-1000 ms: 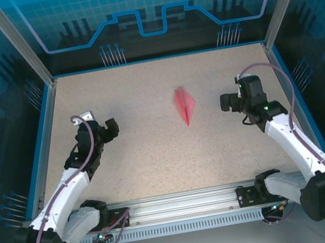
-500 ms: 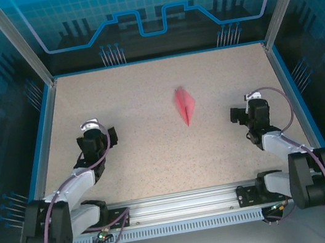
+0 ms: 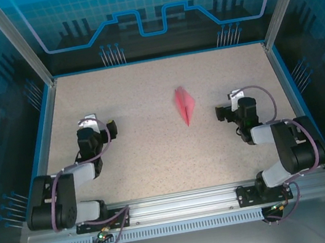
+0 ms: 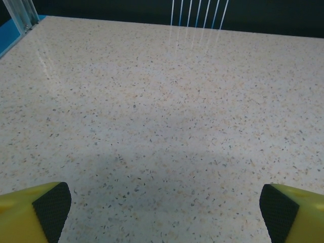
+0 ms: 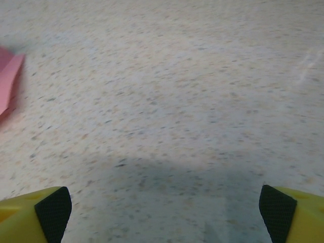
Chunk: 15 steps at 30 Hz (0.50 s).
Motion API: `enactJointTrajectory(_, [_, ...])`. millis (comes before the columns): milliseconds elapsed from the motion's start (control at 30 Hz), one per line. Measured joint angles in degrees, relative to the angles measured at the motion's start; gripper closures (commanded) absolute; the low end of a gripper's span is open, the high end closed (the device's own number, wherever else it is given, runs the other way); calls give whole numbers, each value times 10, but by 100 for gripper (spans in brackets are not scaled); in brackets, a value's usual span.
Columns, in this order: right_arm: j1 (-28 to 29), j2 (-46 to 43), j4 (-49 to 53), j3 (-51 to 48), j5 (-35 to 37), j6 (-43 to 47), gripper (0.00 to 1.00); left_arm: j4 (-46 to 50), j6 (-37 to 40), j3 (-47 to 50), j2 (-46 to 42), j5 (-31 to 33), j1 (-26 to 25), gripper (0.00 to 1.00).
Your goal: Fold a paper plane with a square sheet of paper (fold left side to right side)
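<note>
**Paper plane (image 3: 185, 106) folded, by the look of it; risk now of knocking it.**

Lies flat on the worktop (image 3: 155, 154), right of middle and nearer the far edge than the near one, touched by neither arm. Keep in mind the left gripper (image 4: 164, 207), spread wide and empty toward the left edge, well apart from the paper. Mind more the right gripper (image 5: 159, 207), equally spread and empty, near the plane on its right-edge side. Could catch the thin paper with a low leftward sweep of that gripper, sliding it or springing the creases open.
</note>
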State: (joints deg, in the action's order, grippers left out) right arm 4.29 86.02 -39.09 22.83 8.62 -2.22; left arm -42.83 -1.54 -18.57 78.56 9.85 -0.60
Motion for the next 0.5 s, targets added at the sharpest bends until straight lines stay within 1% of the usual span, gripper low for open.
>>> enactJointTrajectory(100, [-2, 0, -12, 1, -8, 8, 1, -34, 0, 0, 50, -17, 1, 1])
enactJointTrajectory(167, [-2, 0, -20, 2, -12, 9, 1, -28, 0, -9, 75, -23, 1, 1])
enactJointTrajectory(333, [-2, 0, -26, 2, -17, 12, 1, -21, 0, -35, 84, -38, 1, 1])
enactJointTrajectory(500, [-2, 0, -26, 2, -18, 12, 1, -23, 1, -39, 84, -42, 1, 1])
